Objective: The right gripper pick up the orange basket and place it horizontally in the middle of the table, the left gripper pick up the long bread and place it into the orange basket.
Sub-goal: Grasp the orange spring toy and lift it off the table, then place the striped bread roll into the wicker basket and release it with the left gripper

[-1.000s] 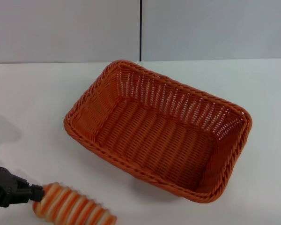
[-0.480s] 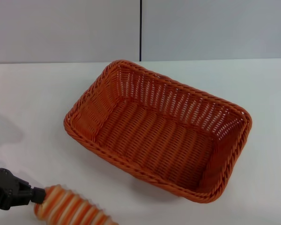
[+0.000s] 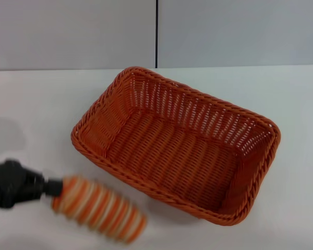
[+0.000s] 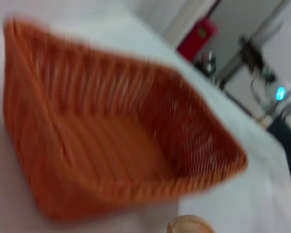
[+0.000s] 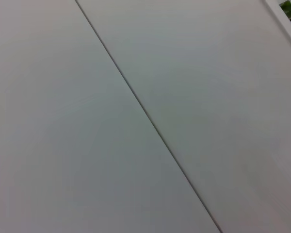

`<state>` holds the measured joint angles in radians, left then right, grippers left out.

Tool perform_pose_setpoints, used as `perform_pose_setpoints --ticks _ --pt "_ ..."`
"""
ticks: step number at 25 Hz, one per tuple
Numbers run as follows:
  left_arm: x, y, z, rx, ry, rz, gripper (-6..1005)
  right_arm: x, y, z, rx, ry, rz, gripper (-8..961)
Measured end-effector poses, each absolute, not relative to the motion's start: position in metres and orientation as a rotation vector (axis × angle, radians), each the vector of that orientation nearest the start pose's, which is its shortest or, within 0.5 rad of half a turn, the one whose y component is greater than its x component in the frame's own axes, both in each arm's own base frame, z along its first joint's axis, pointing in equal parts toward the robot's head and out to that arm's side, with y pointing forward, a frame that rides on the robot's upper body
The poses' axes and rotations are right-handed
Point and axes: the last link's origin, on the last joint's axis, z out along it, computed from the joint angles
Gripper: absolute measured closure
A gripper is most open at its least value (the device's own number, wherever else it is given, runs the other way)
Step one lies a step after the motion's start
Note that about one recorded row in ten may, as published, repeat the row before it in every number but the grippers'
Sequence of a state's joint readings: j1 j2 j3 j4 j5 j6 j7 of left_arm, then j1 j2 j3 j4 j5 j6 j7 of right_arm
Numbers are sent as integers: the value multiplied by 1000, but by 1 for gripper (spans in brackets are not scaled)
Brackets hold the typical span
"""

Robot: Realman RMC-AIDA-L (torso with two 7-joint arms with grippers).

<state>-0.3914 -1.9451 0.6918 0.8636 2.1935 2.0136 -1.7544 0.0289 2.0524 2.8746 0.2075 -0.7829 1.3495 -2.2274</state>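
Orange basket (image 3: 176, 144): woven, rectangular, resting on the white tabletop (image 3: 36, 104) about midway across, set at a slant, one short end toward the back edge and wall seam; it holds nothing. Long bread (image 3: 99, 209): striped orange and cream, blurred, near the tabletop's front-left corner, just beside the basket's long front-left rim, outside it. Left pincer (image 3: 48, 187): black, at the left edge, pinching the loaf's left end. Right pincer: out of sight; its camera faces a grey wall (image 5: 136, 116).
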Motion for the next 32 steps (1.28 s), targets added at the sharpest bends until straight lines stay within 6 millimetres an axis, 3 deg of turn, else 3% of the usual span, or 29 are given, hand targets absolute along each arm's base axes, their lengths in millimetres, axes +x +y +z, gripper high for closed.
perform_pose_setpoints --ticks 3,12,21,27,28,29,32 --pt "-285 266 81 -2947 -1044 -609 968 467 150 122 -804 879 921 272" --pt "-264 285 89 -3001 -954 -624 974 469 145 119 -799 891 915 273" --pt "-232 297 116 -2960 -789 -940 979 469 145 118 -796 898 914 273" --pt "-226 300 114 -2946 -772 -990 981 467 153 117 -805 898 922 272" --pt "-212 311 89 -2966 -782 -992 981 466 156 117 -809 896 927 272" --pt "-212 311 89 -2966 -782 -992 981 466 156 117 -809 896 927 272" --pt "-198 328 40 -2997 -857 -839 978 465 160 116 -813 896 934 271"
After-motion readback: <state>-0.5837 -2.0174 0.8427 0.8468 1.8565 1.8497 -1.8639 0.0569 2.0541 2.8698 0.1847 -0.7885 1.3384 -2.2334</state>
